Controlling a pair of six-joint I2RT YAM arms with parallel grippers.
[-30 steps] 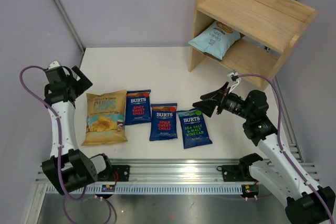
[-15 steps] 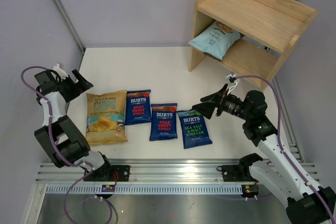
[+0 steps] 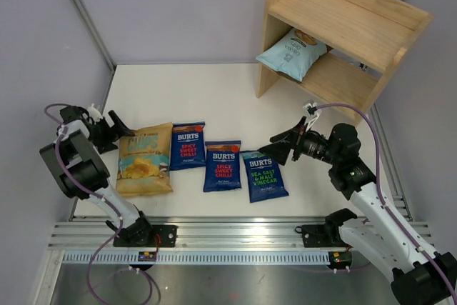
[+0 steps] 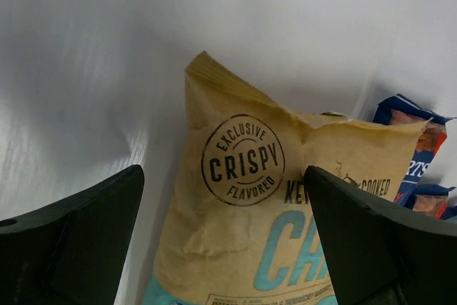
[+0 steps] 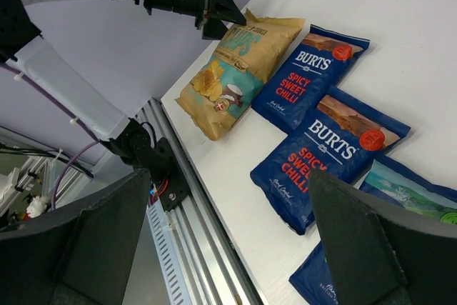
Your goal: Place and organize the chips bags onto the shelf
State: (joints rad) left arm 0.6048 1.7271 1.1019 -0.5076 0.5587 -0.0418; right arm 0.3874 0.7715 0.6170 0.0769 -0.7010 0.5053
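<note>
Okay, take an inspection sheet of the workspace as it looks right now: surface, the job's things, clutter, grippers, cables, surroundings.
Surface: white table, no spills seen.
Job's things: wooden shelf at the far right, with the pale-blue bag on its lower tier and nothing on the top tier. In a row on the table lie the yellow bag, two red-lettered Burts bags and the green-lettered Burts bag.
Clutter: nothing seen.
Grippers: left gripper is open, low at the yellow bag's top end. Right gripper is open and empty, near the green-lettered bag.
Cables: a purple cable on each arm, not snagged.
Surroundings: pale walls and a mounting rail.
</note>
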